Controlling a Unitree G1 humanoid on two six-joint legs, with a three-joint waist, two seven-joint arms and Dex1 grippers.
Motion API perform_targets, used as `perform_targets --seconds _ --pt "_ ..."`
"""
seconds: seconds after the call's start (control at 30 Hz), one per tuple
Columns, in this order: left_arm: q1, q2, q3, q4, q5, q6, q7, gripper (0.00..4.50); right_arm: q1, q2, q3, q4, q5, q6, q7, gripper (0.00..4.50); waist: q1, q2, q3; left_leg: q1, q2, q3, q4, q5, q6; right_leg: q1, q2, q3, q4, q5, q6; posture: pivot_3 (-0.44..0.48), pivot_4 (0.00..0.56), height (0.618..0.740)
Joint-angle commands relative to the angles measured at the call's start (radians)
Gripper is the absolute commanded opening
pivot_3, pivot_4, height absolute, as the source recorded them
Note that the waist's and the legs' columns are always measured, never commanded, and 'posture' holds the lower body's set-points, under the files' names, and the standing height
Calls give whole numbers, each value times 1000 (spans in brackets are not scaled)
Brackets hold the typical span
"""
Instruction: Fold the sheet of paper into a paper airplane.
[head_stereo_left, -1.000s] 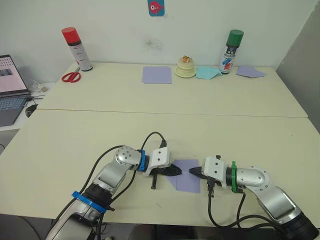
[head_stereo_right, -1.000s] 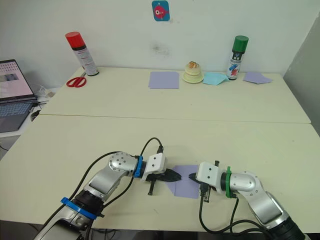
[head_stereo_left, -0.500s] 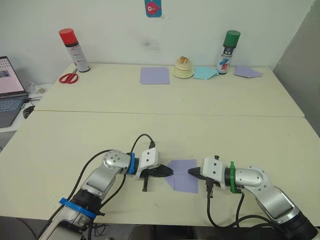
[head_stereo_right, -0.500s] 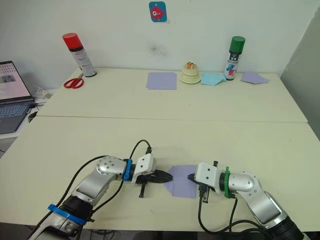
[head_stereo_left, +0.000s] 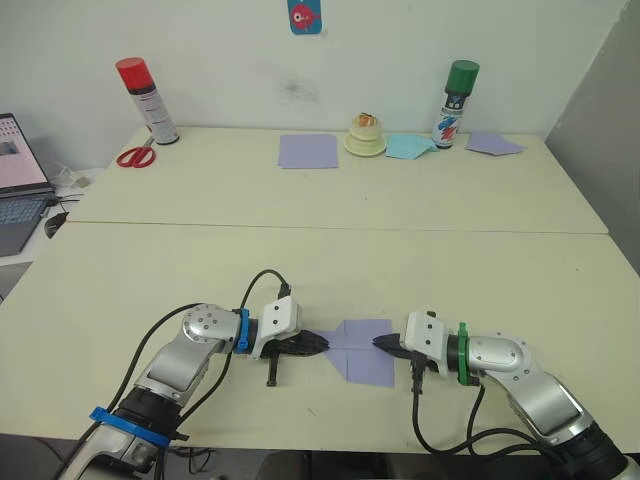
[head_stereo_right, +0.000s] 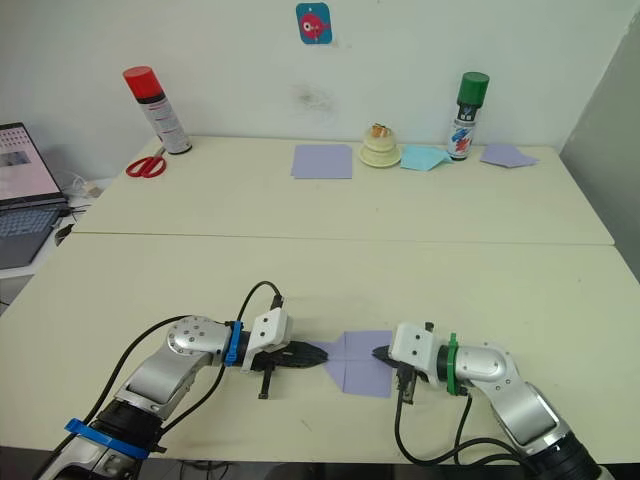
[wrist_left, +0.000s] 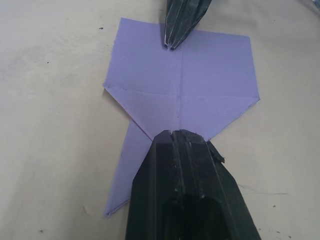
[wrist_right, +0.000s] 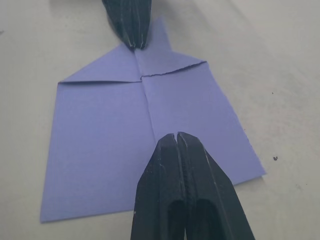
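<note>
The sheet of paper (head_stereo_left: 362, 350) is lavender and lies flat near the table's front edge. Two of its corners are folded in, forming a point toward my left, and a crease runs along its middle. My left gripper (head_stereo_left: 322, 343) is shut, its tip resting at that pointed end (wrist_left: 175, 134). My right gripper (head_stereo_left: 378, 342) is shut too, its tip on the paper's opposite edge (wrist_right: 177, 136). The two tips face each other across the sheet (wrist_right: 100, 130). One folded flap sticks out beside the left fingers (wrist_left: 122, 165).
Along the far edge stand a red spray can (head_stereo_left: 147, 101), red scissors (head_stereo_left: 137, 155), a second lavender sheet (head_stereo_left: 308, 150), a small cream object (head_stereo_left: 367, 135), pale blue paper (head_stereo_left: 412, 146), a green spray can (head_stereo_left: 452, 104) and a folded lavender piece (head_stereo_left: 493, 144). A laptop (head_stereo_left: 18, 190) sits left.
My left gripper has drawn back to the left, from over the sheet to its pointed end, and the folded corners now show. The right gripper stays at its edge. The camera shifted slightly.
</note>
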Motion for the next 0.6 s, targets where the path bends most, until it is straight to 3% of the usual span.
perform_targets --seconds 0.03,0.13,0.27,0.6 --pt "43 24 -45 78 74 49 5 0 1 -30 -111 -83 125 80 42 201 1 1 0 -1 0 0 0 0 0 -1 0 0 0 0 0 0 150 740" --pt "42 20 -46 77 73 47 6 0 -1 -63 -177 -129 208 182 61 945 1 2 1 -2 -1 1 0 0 0 -2 0 0 0 0 0 0 150 740" --pt "41 18 -47 76 73 43 6 0 -37 -102 -202 -124 280 362 73 2392 2 2 1 -2 -1 0 -1 0 0 -2 0 0 0 0 0 0 150 740" --pt "30 14 -39 61 67 51 14 0 -218 -16 -104 63 345 567 131 2392 4 4 3 -3 -2 1 -1 0 0 -3 0 -1 -1 0 -1 0 150 740"
